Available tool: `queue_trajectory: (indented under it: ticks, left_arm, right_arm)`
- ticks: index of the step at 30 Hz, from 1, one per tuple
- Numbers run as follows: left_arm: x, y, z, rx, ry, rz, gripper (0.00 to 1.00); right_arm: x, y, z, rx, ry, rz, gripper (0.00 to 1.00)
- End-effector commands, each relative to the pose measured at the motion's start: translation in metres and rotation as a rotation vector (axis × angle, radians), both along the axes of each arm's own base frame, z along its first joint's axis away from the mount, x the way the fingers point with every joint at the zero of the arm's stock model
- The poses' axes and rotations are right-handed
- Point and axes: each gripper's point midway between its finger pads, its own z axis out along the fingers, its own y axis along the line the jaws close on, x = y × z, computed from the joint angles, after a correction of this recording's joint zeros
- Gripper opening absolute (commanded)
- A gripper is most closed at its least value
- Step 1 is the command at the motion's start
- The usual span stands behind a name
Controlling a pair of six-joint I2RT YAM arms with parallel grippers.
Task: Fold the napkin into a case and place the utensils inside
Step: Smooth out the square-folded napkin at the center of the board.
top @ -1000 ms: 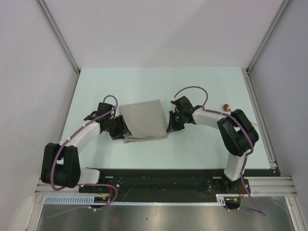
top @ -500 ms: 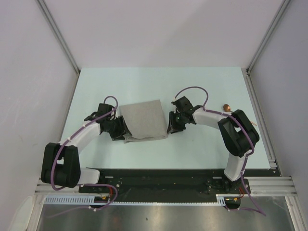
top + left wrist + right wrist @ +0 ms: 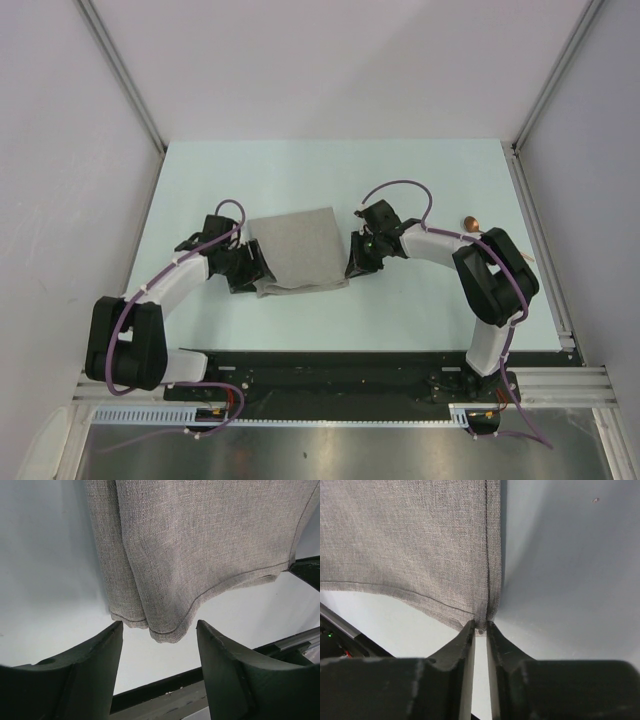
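Observation:
The grey-beige napkin (image 3: 298, 250) lies folded to a rough square in the middle of the table. My left gripper (image 3: 252, 272) is open at its near left corner, the jaws apart just short of the folded cloth (image 3: 200, 545). My right gripper (image 3: 352, 262) is shut on the napkin's near right corner, pinching the doubled edge (image 3: 481, 622) between its fingertips. The copper-coloured spoon's round bowl (image 3: 471, 222) shows at the right, behind my right arm; the end of its handle shows past the arm, and the silvery piece is hidden.
The pale table (image 3: 330, 170) is edged by a metal rail on the right (image 3: 540, 240) and a black base strip along the near edge (image 3: 330, 365). White walls stand on the left, far and right sides.
My left gripper has stayed at the napkin's near left corner. The right gripper and the napkin have hardly moved.

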Motion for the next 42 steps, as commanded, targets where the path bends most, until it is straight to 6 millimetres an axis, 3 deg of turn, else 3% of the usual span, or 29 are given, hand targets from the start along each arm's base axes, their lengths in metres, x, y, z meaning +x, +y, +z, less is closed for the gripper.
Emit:
queue_trajectory:
  ticks: [1, 4, 6, 11, 14, 34, 42]
  left_arm:
    - [0.008, 0.002, 0.004, 0.01, -0.024, -0.003, 0.63]
    - [0.008, 0.001, 0.005, 0.001, -0.025, -0.01, 0.61]
    - [0.007, 0.001, 0.004, 0.003, -0.021, -0.013, 0.59]
    - [0.004, -0.001, 0.004, -0.007, -0.015, -0.018, 0.59]
    - [0.004, 0.0, 0.003, -0.005, -0.015, -0.017, 0.59]
    - [0.002, -0.002, 0.007, -0.017, -0.024, -0.022, 0.59]
    - [0.002, -0.003, 0.007, -0.026, -0.024, -0.021, 0.59]
  right_arm:
    - [0.008, 0.01, 0.021, 0.053, -0.042, -0.002, 0.16]
    - [0.009, 0.008, 0.02, 0.05, -0.042, -0.006, 0.1]
    - [0.009, 0.007, 0.018, 0.049, -0.036, -0.011, 0.0]
    - [0.008, 0.005, 0.019, 0.044, -0.036, -0.017, 0.0]
    - [0.005, 0.005, 0.017, 0.046, -0.024, -0.012, 0.18]
    - [0.002, -0.005, -0.002, 0.018, 0.015, -0.051, 0.33]
    - [0.004, 0.001, -0.008, 0.074, 0.045, -0.055, 0.3]
